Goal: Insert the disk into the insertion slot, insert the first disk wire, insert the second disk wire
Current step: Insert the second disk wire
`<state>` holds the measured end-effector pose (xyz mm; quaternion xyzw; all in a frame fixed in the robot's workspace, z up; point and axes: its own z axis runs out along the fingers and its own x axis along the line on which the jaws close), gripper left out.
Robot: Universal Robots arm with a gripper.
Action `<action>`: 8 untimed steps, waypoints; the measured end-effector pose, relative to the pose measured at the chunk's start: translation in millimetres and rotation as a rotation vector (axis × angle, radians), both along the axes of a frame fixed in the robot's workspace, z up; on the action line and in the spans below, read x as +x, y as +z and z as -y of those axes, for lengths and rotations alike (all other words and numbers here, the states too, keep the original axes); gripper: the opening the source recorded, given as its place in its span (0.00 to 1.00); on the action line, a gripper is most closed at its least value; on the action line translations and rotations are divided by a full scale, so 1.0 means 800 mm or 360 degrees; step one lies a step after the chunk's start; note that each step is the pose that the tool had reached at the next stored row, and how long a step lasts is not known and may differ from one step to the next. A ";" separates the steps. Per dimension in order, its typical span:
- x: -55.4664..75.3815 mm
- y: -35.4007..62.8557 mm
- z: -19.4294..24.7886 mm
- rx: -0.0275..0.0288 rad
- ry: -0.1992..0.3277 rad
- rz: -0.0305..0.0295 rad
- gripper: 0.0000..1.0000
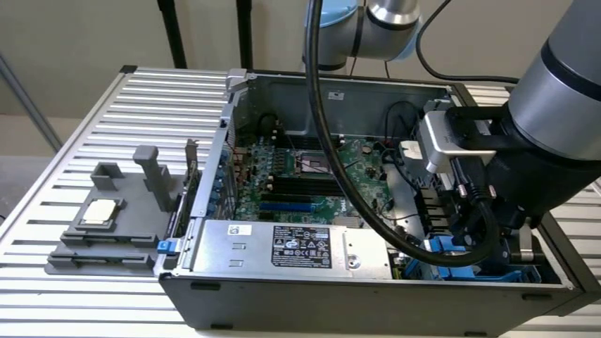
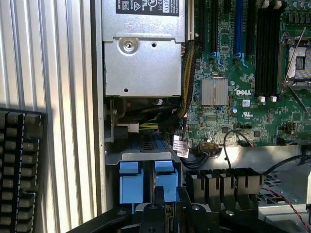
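My gripper [image 2: 163,213] hangs low over the blue tabs [image 2: 148,180] at the drive cage [image 1: 488,271], in the case's corner at the exterior view's right. Fingers dark, blocky; they stand part open, I cannot tell whether they hold anything. Something dark and narrow stands upright between them, just at the tabs. The slot [image 2: 146,145] lies under it, grey sheet metal with blue plastic rails, running away from the tabs toward the power supply [image 2: 143,60]. The disk itself I can't make out. Power supply: silver box, stamped, black label. Motherboard [image 2: 243,73] green, black and blue slots, finned heatsink. Case [image 1: 281,303] dark grey, on a ribbed metal table [image 1: 84,141].
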<state>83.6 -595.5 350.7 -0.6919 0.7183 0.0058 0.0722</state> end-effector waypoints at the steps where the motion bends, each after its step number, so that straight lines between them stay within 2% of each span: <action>1: 0.000 0.000 0.0000 0.00001 0.0000 0.00000 0.25; 4: 0.000 0.000 -0.0010 -0.00002 0.0000 0.00000 0.25; 8: 0.000 0.004 -0.0117 -0.00010 0.0000 0.00000 0.25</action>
